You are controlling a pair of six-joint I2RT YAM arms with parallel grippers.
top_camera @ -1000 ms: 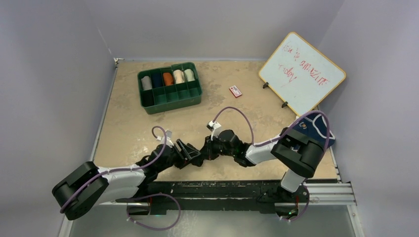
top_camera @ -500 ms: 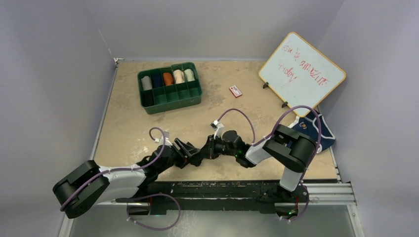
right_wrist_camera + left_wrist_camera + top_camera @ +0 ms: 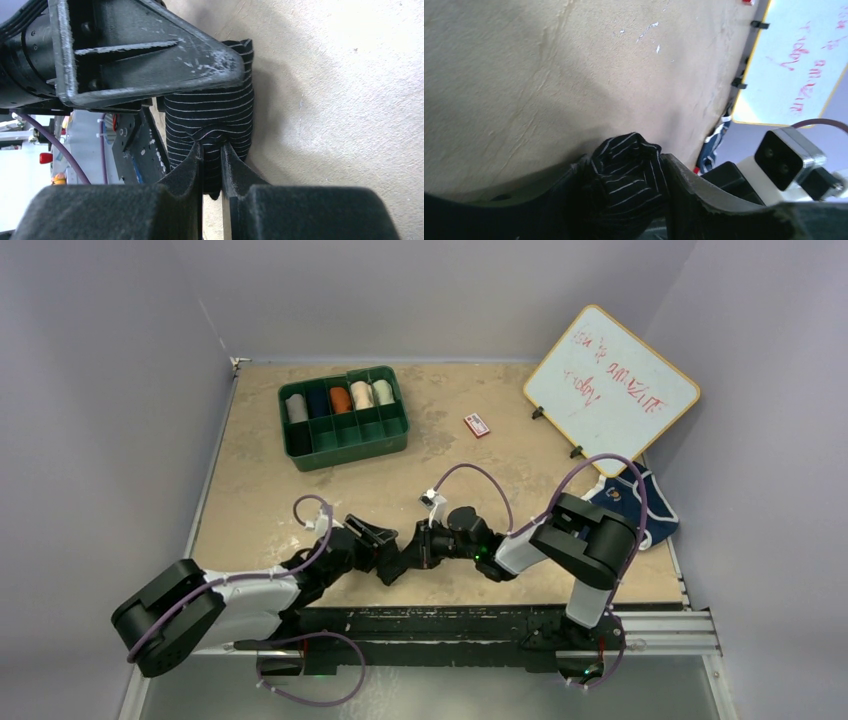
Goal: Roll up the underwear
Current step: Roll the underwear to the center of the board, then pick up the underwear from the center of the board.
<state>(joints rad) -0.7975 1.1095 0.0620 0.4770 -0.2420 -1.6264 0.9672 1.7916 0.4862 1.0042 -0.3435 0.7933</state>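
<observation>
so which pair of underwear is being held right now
The black striped pair, pinched by the right gripper and sitting inside the left gripper; the navy pair lies apart by the whiteboard.

left tool (image 3: 626, 167): gripping wide | right tool (image 3: 211, 150): pinched (tips facing)

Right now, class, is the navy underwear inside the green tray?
No; the navy underwear lies by the whiteboard, apart from the green tray.

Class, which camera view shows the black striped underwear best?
Right wrist: the black underwear fills the middle, pinched by the right tool. Left wrist shows one bunched end; top external barely shows it.
</observation>
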